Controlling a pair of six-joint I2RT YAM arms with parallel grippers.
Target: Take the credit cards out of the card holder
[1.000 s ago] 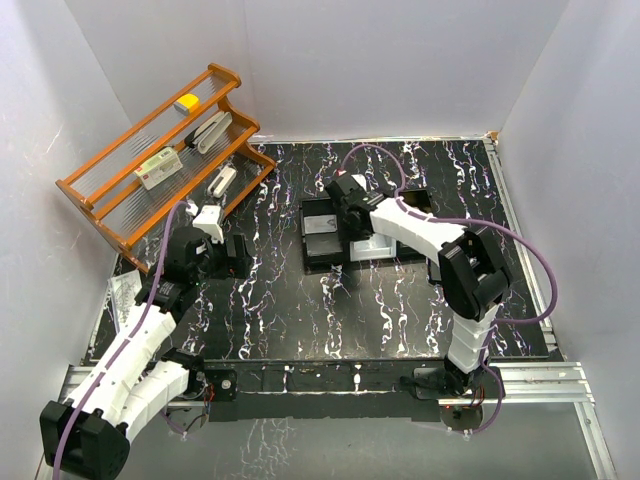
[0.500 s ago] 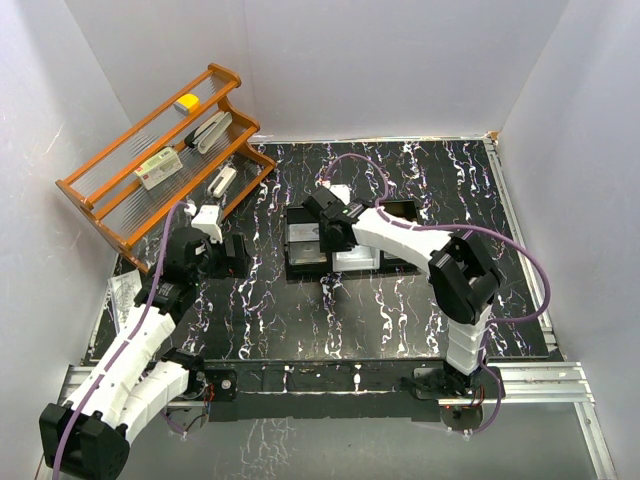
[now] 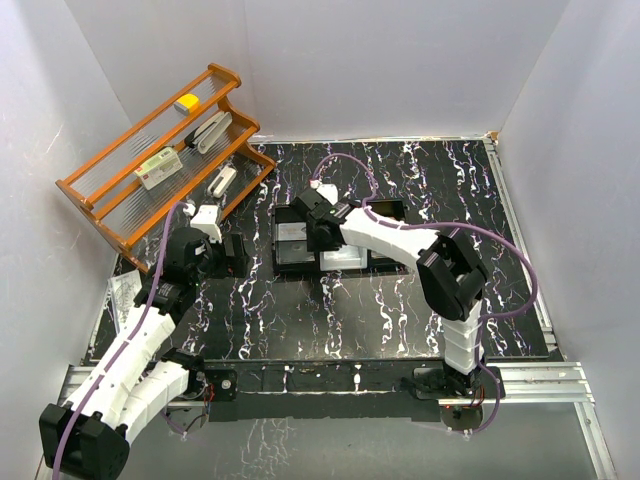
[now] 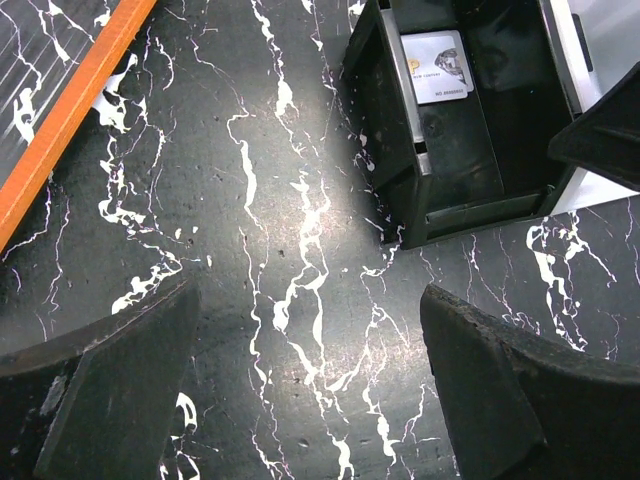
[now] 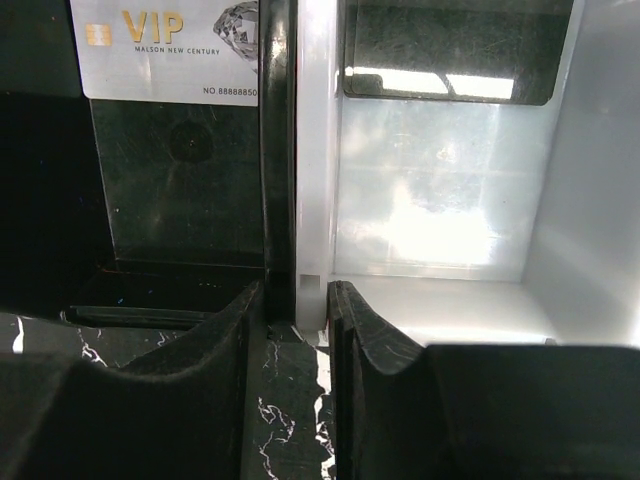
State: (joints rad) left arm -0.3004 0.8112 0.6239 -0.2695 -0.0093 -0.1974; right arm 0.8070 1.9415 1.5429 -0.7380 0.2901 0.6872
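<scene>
While the left end effector (image 4: 310, 320) gapes, the right end effector (image 5: 295, 300) seemingly pinches the tray divider (image 5: 280, 170).

Two robot arms: left arm (image 3: 135, 340), right arm (image 3: 395, 232). One black three-compartment tray (image 4: 395, 120), one VIP card (image 4: 436, 66) inside. One orange rack (image 3: 228, 78) at ten o'clock, holding four small items (image 3: 158, 168).

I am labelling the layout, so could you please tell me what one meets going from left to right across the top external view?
wooden rack → left pincer → black tray
</scene>
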